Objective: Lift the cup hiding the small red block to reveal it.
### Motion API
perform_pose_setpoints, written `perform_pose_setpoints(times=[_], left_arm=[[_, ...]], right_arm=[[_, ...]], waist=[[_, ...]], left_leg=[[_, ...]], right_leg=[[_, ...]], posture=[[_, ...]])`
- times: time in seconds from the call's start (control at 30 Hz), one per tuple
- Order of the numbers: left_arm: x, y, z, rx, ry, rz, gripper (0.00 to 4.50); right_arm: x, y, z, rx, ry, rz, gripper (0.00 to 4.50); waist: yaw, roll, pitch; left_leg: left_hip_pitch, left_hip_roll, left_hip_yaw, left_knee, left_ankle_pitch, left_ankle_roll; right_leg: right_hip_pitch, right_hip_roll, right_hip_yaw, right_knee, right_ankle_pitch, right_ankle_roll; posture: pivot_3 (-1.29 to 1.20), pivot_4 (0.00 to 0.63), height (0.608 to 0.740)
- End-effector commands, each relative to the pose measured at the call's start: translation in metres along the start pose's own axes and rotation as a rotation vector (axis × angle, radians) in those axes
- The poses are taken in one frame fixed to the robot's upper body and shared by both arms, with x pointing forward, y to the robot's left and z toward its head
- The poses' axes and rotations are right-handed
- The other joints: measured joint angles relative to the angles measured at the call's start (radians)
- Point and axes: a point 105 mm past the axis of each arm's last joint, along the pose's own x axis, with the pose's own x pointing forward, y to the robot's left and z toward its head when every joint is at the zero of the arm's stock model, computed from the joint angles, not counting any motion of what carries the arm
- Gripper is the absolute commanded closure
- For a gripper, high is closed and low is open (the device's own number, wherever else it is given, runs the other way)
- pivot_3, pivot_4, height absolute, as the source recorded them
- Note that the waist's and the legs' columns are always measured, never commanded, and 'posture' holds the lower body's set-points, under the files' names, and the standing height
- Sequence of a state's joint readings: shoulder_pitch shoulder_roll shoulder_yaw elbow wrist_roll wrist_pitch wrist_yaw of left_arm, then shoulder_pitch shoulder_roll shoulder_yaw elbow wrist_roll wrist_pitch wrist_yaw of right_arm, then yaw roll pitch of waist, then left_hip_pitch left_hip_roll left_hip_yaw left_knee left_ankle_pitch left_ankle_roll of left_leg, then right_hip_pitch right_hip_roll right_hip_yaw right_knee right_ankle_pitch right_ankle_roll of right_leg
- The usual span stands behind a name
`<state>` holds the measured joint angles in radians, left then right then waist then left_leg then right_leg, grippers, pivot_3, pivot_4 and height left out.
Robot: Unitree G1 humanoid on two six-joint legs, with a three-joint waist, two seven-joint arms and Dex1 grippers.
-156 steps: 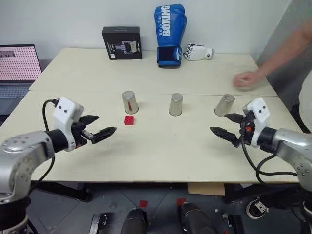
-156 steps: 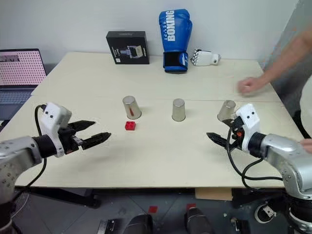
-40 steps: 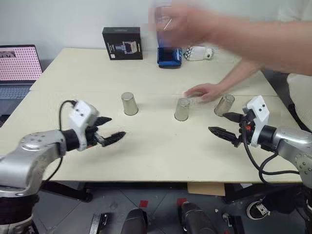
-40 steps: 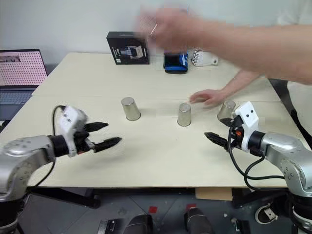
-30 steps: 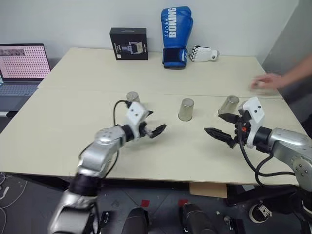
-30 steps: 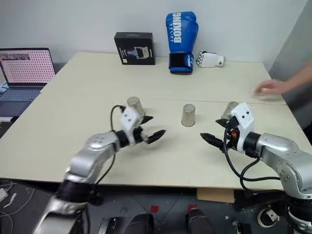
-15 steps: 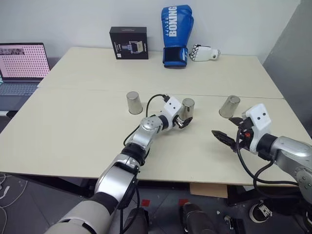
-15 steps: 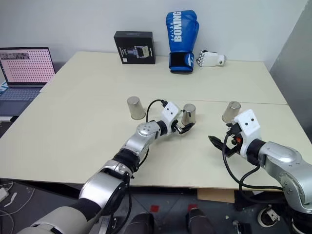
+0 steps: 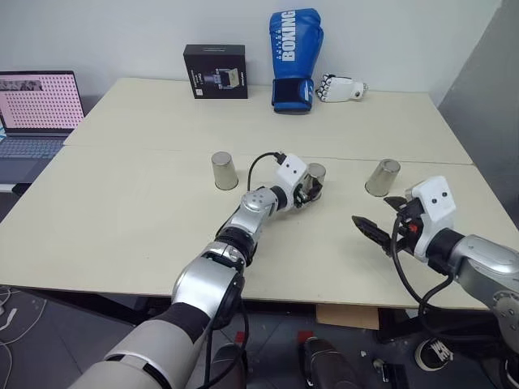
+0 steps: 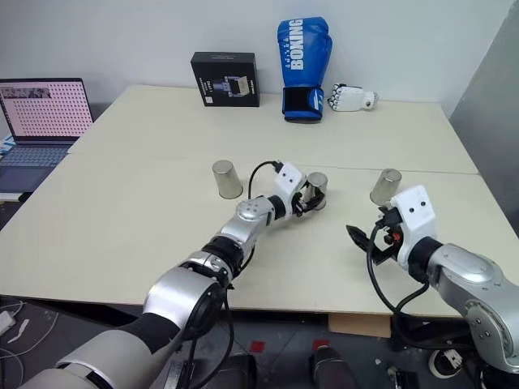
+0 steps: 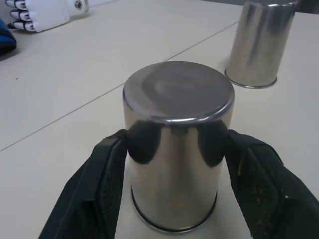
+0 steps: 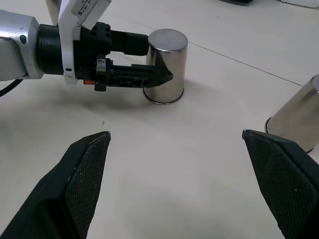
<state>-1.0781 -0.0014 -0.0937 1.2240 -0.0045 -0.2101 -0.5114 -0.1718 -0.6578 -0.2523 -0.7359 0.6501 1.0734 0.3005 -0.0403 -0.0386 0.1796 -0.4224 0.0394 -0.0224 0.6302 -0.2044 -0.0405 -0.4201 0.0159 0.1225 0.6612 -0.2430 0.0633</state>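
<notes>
Your left gripper (image 11: pixel 174 164) has its black fingers (image 11: pixel 102 184) clamped on the middle cup (image 11: pixel 177 144), which stands rim-down on the table (image 9: pixel 146 203), directly in front of the blue boxing glove (image 9: pixel 293 57). The steel is slick and tapered, so it may slide out as you lift. Your right gripper (image 12: pixel 177 194) hangs open.

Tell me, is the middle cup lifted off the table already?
No. In the left wrist view the cup stands with its rim on the table, and the left gripper has a finger on each side of it.
</notes>
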Motion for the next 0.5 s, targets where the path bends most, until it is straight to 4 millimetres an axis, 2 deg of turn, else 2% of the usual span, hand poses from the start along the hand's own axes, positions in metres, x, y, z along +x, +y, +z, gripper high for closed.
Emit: perform_pose_setpoints(times=[0.03, 0.13, 0.2, 0.33, 0.5], left_arm=[[0.003, 0.01, 0.041, 0.022, -0.126, 0.026, 1.81], [0.0, 0.024, 0.059, -0.018, -0.181, 0.08, 1.81], [-0.003, 0.032, 0.06, -0.042, -0.18, 0.111, 1.81], [-0.009, 0.039, 0.04, -0.035, -0.101, 0.179, 1.81], [-0.009, 0.035, 0.012, -0.072, -0.001, 0.234, 1.81]], right_arm=[[-0.001, -0.001, 0.015, -0.022, -0.056, -0.011, 0.0], [0.001, -0.001, 0.018, -0.019, -0.066, -0.008, 0.0], [0.003, 0.001, 0.018, -0.014, -0.069, 0.001, 0.0], [0.005, 0.005, 0.017, -0.004, -0.071, 0.025, 0.0], [0.007, 0.005, 0.017, -0.002, -0.074, 0.027, 0.0]], waist=[[0.0, 0.0, 0.0], [0.0, 0.0, 0.0], [0.0, 0.0, 0.0], [-0.001, 0.0, 0.0], [0.0, 0.001, 0.0]], left_leg=[[0.0, 0.0, 0.0, 0.0, 0.0, 0.0], [0.0, 0.0, 0.0, 0.0, 0.0, 0.0], [0.0, 0.0, 0.0, 0.0, 0.0, 0.0], [0.0, 0.0, 0.0, 0.0, 0.0, 0.0], [0.0, 0.0, 0.0, 0.0, 0.0, 0.0]], right_leg=[[0.0, 0.0, 0.0, 0.0, 0.0, 0.0], [0.0, 0.0, 0.0, 0.0, 0.0, 0.0], [0.0, 0.0, 0.0, 0.0, 0.0, 0.0], [0.0, 0.0, 0.0, 0.0, 0.0, 0.0], [0.0, 0.0, 0.0, 0.0, 0.0, 0.0]], posture=[[0.0, 0.15, 0.74], [0.0, 0.15, 0.74], [0.0, 0.15, 0.74], [0.0, 0.15, 0.74], [0.0, 0.15, 0.74]])
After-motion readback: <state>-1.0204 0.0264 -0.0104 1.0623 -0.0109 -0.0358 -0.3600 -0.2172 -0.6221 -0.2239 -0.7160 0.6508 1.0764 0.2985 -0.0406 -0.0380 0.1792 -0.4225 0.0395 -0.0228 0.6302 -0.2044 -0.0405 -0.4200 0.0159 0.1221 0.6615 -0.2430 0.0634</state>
